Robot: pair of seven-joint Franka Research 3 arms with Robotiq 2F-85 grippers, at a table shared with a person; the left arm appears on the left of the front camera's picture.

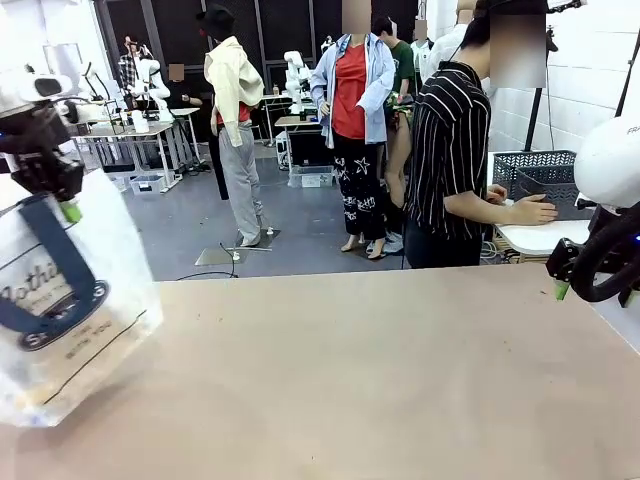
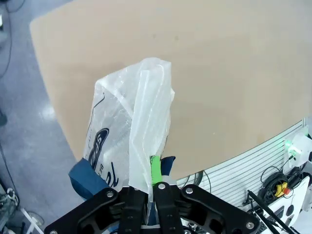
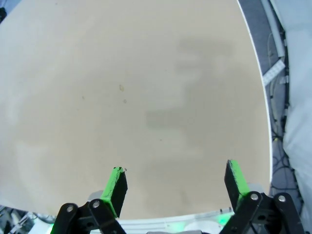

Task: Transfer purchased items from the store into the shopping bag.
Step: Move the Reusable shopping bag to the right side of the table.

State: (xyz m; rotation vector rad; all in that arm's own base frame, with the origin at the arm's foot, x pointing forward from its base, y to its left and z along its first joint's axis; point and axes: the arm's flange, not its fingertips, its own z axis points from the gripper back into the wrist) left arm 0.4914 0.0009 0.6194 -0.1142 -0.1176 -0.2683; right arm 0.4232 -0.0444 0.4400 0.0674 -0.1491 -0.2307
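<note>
Table (image 1: 380,380): bare tan top. Bag (image 1: 70,300) at its left edge, hanging long axis vertical, mouth up, directly below the left gripper (image 1: 68,208), which is clamped on its top. Translucent white plastic, navy handles, oval logo. Right gripper (image 3: 175,183) hovers over the table, jaws spread, holding nothing.

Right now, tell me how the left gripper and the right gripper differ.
The left gripper has its jaws shut on the shopping bag, pinching the translucent plastic by a navy handle; the right gripper has its jaws wide open and holds nothing. The left gripper hangs at the table's left edge with the bag dangling below it; the right gripper sits at the right edge over bare tabletop. Both are black with green pads.
</note>
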